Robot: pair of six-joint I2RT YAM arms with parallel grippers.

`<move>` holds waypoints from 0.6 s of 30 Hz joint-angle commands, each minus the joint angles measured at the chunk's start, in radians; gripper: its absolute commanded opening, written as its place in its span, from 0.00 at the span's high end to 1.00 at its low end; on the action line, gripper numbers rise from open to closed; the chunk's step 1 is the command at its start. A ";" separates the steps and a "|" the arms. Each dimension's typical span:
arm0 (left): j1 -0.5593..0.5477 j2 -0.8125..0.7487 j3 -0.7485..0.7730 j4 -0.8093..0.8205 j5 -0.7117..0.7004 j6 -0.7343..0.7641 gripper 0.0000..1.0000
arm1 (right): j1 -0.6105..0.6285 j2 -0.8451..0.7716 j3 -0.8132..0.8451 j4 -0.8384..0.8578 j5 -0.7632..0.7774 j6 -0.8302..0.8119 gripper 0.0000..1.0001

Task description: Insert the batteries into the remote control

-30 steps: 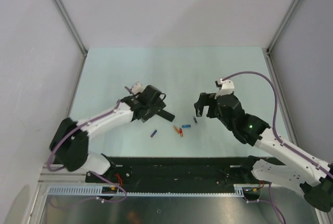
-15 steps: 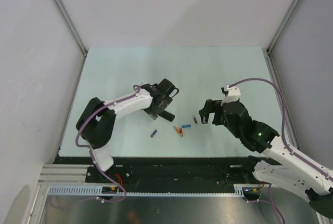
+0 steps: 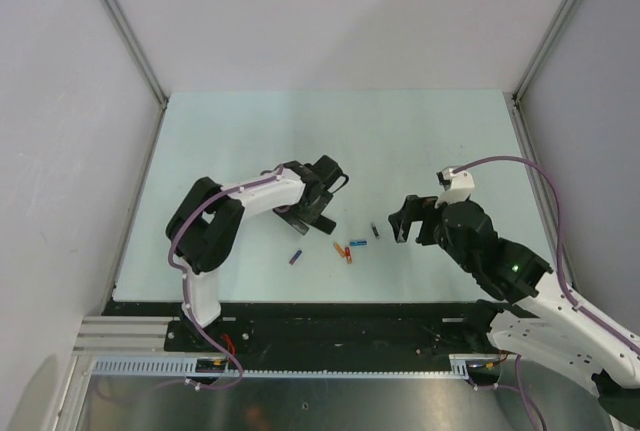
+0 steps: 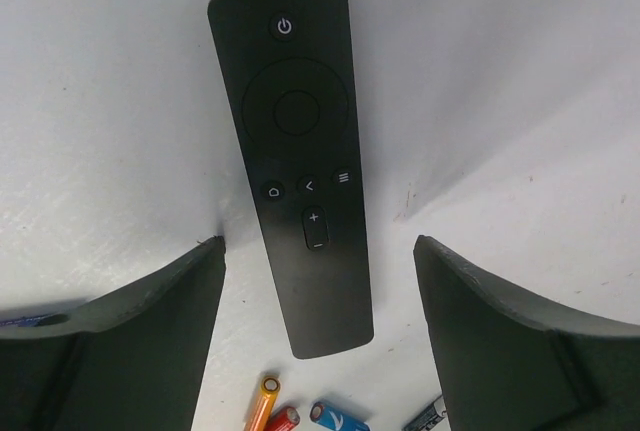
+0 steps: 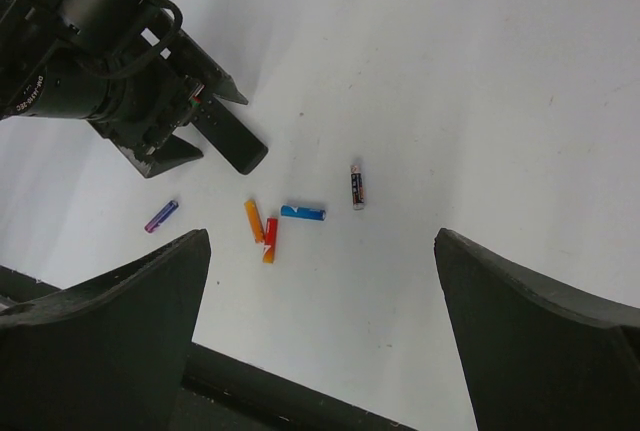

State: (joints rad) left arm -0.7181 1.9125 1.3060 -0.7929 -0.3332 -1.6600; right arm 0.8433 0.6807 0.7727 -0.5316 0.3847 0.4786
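Note:
The remote control [image 4: 300, 151] lies flat on the table with its button face up, so no battery recess shows. My left gripper [image 4: 318, 246] is open just above it, one finger on each side of its lower half, not touching. In the top view the left gripper [image 3: 308, 213] covers most of the remote [image 3: 324, 222]. The two batteries, one orange [image 5: 254, 221] and one red [image 5: 270, 239], lie touching just past the remote's near end; they also show in the top view [image 3: 342, 251]. My right gripper [image 5: 320, 241] is open and empty, raised to the right of them [image 3: 405, 219].
A blue cylinder [image 5: 302, 213] lies right of the two batteries, and a dark grey one [image 5: 357, 186] further right. A purple-blue cylinder [image 5: 161, 215] lies to their left. The black base rail [image 3: 330, 321] runs along the table's near edge.
My left arm has folded in and its wrist has turned over the remote, which has stayed put. My right gripper has drifted a little right and towards the near edge.

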 commanded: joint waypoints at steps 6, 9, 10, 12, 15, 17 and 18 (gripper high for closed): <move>0.046 0.011 0.003 -0.022 0.006 -0.032 0.27 | 0.005 -0.012 0.002 -0.005 0.000 0.014 0.00; 0.065 0.020 -0.011 -0.020 0.023 -0.018 0.28 | 0.005 -0.010 0.002 -0.010 0.003 0.018 0.00; 0.068 0.023 -0.014 -0.017 0.028 -0.011 0.28 | 0.005 -0.010 0.002 -0.011 0.003 0.021 0.00; 0.072 0.028 -0.017 -0.014 0.039 -0.003 0.29 | 0.005 -0.012 0.002 -0.010 0.005 0.020 0.00; 0.078 0.040 -0.017 -0.011 0.051 0.006 0.29 | 0.005 -0.013 0.002 -0.008 0.011 0.025 0.00; 0.083 0.046 -0.022 -0.011 0.054 0.009 0.30 | 0.007 -0.015 0.002 -0.008 0.011 0.028 0.01; 0.088 0.049 -0.024 -0.009 0.060 0.014 0.31 | 0.005 -0.013 0.002 -0.013 0.011 0.031 0.00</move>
State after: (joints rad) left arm -0.6460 1.9175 1.3045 -0.7952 -0.2821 -1.6550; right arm 0.8433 0.6773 0.7723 -0.5468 0.3843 0.4862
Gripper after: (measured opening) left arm 0.702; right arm 0.994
